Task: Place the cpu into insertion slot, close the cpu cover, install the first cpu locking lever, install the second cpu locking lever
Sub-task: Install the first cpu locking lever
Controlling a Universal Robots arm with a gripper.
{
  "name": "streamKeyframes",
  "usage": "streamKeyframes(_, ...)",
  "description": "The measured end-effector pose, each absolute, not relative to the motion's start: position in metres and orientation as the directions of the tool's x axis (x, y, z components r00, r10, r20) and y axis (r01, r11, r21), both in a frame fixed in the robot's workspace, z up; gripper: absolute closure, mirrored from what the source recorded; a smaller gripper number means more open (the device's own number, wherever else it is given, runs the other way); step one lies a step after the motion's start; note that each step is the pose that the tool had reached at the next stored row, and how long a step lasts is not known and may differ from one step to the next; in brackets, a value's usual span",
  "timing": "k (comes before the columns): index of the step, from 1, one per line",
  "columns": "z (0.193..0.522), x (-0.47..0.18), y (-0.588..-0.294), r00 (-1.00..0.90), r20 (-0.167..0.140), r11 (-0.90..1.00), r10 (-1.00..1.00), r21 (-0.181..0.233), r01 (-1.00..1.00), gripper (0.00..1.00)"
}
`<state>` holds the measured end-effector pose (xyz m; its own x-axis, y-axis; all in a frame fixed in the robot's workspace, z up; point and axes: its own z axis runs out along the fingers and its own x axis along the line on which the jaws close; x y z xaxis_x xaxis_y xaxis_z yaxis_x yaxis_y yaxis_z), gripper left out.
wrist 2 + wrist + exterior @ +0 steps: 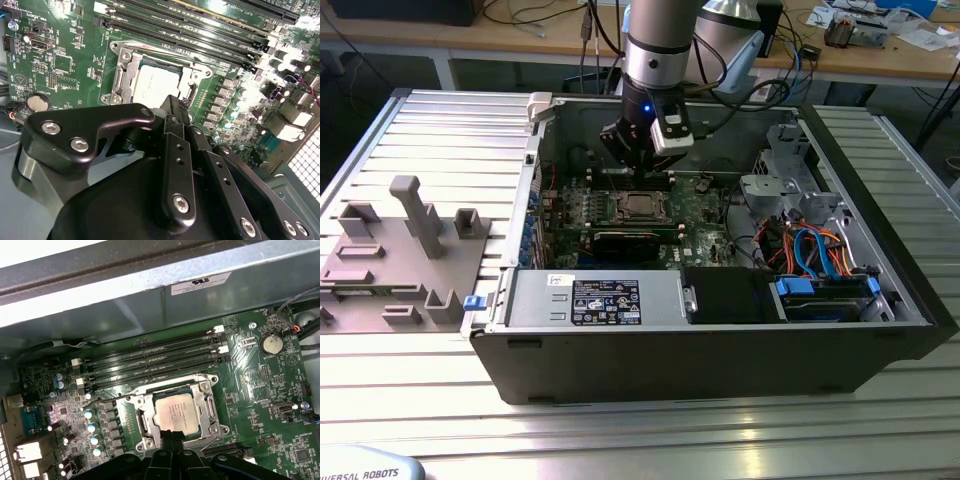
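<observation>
The cpu [640,206] [157,85] [175,412] lies flat in the insertion slot [146,416] on the green motherboard [585,215], its dull silver top showing. The cpu cover [207,405] [122,75], a silver frame, lies down around the chip, which shows through its window. A thin metal lever sticks out from the frame's left corner; I cannot tell whether the other is latched. My gripper [638,168] [172,102] [173,441] hangs just above the socket's edge. Its black fingers are shut together with nothing between them.
Long black memory slots [150,360] lie beside the socket. The open computer case [720,370] also holds a power supply [590,300] and a drive bay with blue and orange cables [820,260]. A grey fixture block [400,250] sits at the exterior view's left.
</observation>
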<state>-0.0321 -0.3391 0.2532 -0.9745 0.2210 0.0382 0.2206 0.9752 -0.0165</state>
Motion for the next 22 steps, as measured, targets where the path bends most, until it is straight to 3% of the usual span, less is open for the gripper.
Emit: streamKeyframes(22,0.2532,-0.0321,-0.3391,-0.981,0.038,0.982,0.189,-0.016,0.188,0.89)
